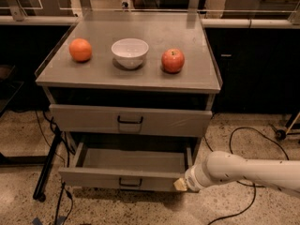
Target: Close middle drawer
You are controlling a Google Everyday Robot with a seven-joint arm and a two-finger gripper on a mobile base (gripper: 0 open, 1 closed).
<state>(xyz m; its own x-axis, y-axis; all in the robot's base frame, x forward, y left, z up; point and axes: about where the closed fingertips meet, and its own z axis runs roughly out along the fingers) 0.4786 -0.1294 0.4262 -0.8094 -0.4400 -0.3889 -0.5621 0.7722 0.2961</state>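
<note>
The middle drawer (pixel 93 178) is pulled out from the grey cabinet, showing its long shallow empty tray (pixel 133 159) and a small black bar handle (pixel 130 183) on its flat front. My gripper (pixel 180 184) is at the right end of that drawer front, touching or very close to it. The white arm (pixel 243 170) reaches in from the right.
The top drawer (pixel 129 120) above is closed. On the cabinet top (pixel 154 81) sit an orange (pixel 80 49), a white bowl (pixel 130 52) and a red apple (pixel 173 60). Black cables (pixel 234 144) lie on the floor right and left of the cabinet.
</note>
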